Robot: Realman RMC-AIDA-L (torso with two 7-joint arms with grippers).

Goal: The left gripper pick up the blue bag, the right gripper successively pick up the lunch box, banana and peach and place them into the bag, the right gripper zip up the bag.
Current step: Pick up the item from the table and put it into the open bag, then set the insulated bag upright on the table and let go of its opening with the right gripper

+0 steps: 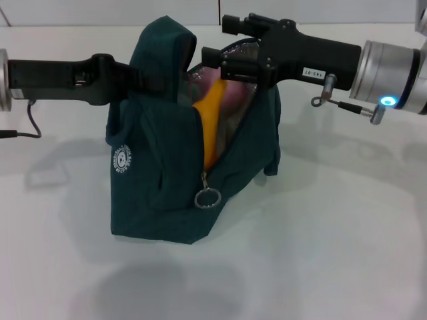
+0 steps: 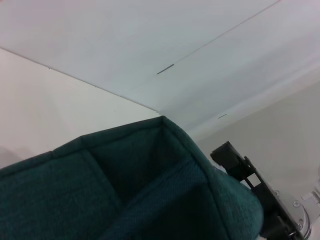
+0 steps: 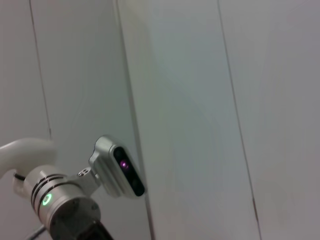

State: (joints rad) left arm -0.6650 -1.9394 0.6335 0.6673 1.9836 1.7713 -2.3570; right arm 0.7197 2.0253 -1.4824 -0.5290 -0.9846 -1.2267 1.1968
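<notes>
The blue bag is matt woven cloth with a slightly rough weave, and its lining is shiny, crinkled silver foil. A polished metal ring hangs from the zipper. The banana inside looks smooth and waxy. Both grippers, left and right, are matt black plastic; the right wrist collar is brushed metal. The table is smooth, matt white.

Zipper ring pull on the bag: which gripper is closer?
Left. The right gripper is farther from the ring pull, at the blue bag mouth; the left gripper grips the bag's top, farther left.
</notes>
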